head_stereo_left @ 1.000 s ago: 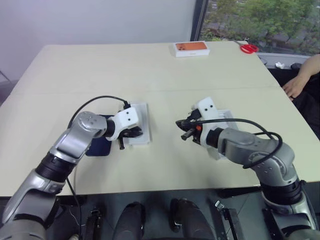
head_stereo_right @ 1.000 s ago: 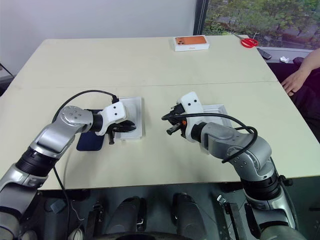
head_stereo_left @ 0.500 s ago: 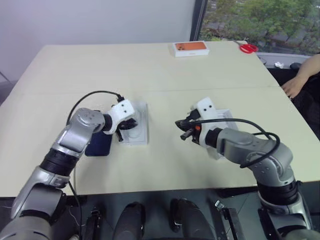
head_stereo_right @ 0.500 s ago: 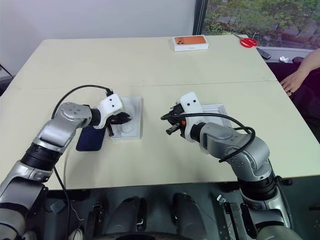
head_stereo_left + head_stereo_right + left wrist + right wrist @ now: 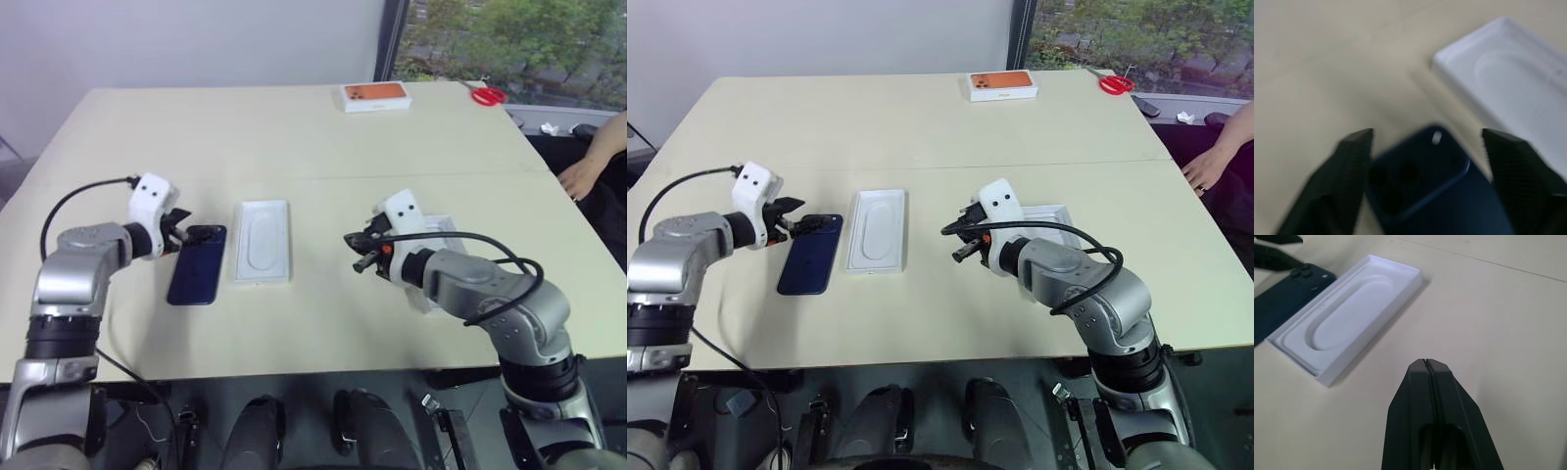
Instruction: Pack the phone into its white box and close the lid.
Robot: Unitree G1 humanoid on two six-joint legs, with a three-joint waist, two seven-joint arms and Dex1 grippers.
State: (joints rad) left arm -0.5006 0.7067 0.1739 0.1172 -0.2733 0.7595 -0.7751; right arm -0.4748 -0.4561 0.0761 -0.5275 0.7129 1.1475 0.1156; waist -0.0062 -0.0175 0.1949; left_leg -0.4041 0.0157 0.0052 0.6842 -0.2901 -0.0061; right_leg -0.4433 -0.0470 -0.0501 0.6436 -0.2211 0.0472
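The dark navy phone (image 5: 196, 264) lies flat on the table with its camera cluster at the far end. My left gripper (image 5: 186, 235) stands open at that end, one finger (image 5: 1352, 171) on each side of the camera corner of the phone (image 5: 1430, 186), apart from it. My right gripper (image 5: 1426, 363) is shut on nothing and hovers over bare table right of centre (image 5: 955, 243). A shallow white rimmed tray (image 5: 1050, 213) lies mostly hidden behind my right arm; I cannot tell whether it is the white box or the lid.
An open white box part with an oval recess (image 5: 262, 240) lies just right of the phone. A white box with an orange picture (image 5: 374, 95) and red scissors (image 5: 487, 94) sit at the far edge. A person's hand (image 5: 578, 171) rests at the right.
My left gripper has swung left off the white box part to the phone's camera end, rolled and opened. The box part now lies uncovered. The right arm has kept still.
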